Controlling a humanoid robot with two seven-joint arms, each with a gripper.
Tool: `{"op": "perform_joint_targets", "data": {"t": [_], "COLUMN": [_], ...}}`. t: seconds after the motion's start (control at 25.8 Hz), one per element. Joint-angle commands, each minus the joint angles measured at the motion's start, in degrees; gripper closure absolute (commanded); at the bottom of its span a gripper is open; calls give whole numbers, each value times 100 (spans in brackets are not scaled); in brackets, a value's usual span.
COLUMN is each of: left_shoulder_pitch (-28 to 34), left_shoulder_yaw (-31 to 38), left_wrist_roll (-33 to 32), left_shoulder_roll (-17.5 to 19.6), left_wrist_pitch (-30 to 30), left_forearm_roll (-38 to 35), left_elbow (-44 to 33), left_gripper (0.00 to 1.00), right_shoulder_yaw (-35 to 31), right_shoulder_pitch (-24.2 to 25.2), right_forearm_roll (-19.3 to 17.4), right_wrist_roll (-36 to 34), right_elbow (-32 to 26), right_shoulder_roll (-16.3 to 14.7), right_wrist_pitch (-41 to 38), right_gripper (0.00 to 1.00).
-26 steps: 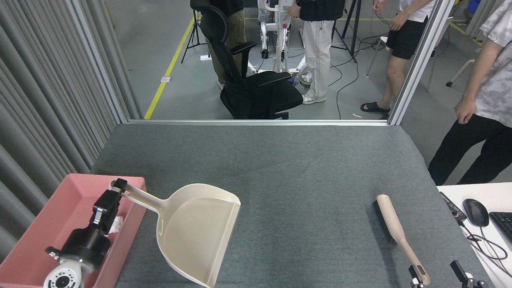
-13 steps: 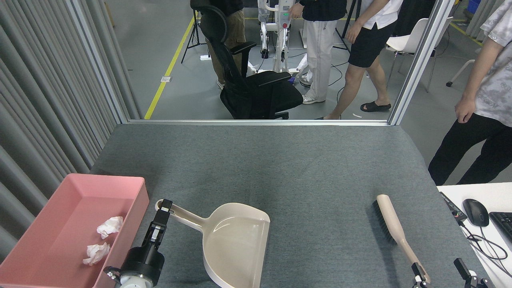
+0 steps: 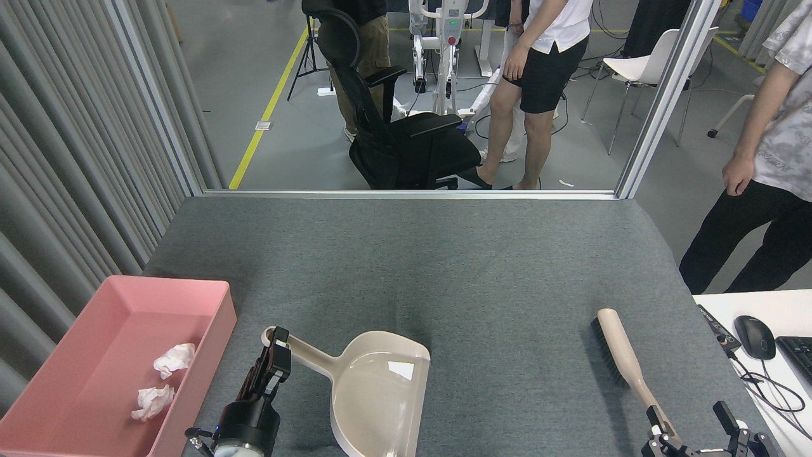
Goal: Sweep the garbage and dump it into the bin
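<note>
Two crumpled white garbage wads (image 3: 174, 359) (image 3: 152, 401) lie inside the pink bin (image 3: 209, 298) at the table's front left. Just right of the bin, the beige dustpan (image 3: 380, 393) is held over the grey table, its handle pointing toward the bin. My left gripper (image 3: 277, 348) is shut on the end of that handle. The beige brush (image 3: 625, 358) with black bristles lies at the front right. My right gripper (image 3: 690, 420) is open at the bottom edge, one finger beside the tip of the brush handle.
The grey felt table (image 3: 444, 266) ends at a metal rail at the back. A white desk with a mouse (image 3: 753, 336) and cables adjoins on the right. People and a black office chair (image 3: 406, 146) are beyond the rail. Grey curtain on the left.
My left gripper carried the dustpan from above the bin rightward and down over the table. The two wads now show uncovered in the bin. A person walked across the background.
</note>
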Motion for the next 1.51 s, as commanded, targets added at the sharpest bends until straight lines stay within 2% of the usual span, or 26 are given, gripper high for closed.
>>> {"op": "perform_joint_targets", "data": {"t": [0.0,0.12,0.23,0.27,0.31,0.39,0.5,0.54,0.58,0.89,1.08,1.47], "left_shoulder_pitch": [9,17,61,79,96,158,193,202,202,290,501,993], "left_shoulder_yaw": [-12,-12,-21,-29,-29,-21,-21,-3,6,6,6,41], "left_wrist_roll": [223,355,416,425,416,416,408,399,390,346,337,346], "left_shoulder_roll": [2,2,54,72,116,230,274,274,283,476,854,1338], "left_wrist_pitch": [-162,-215,-259,-302,-417,-637,-742,-742,-742,-874,-856,-874], "left_forearm_roll": [-582,-802,-863,-907,-942,-942,-925,-863,-846,-837,-898,-1224], "left_elbow": [193,281,255,246,246,237,228,220,211,88,-27,-958], "left_gripper": [99,99,89,82,70,40,36,23,0,0,0,0], "right_shoulder_yaw": [1,9,18,18,18,18,18,18,18,9,18,18], "right_shoulder_pitch": [-7,-7,-7,-7,-7,-7,-7,-7,-7,2,2,2], "right_forearm_roll": [0,0,0,9,0,0,9,9,9,9,9,9], "right_wrist_roll": [9,9,9,9,9,9,9,9,9,9,9,9], "right_elbow": [-11,-46,-55,-55,-55,-55,-55,-63,-63,-72,-72,-125], "right_shoulder_roll": [-9,-17,-35,-35,-44,-35,-35,-26,-35,-53,-53,-26], "right_wrist_pitch": [-4,-4,-4,-4,-13,-13,-13,-13,-13,-30,-30,-39], "right_gripper": [1,1,1,1,1,1,1,1,1,1,1,1]}}
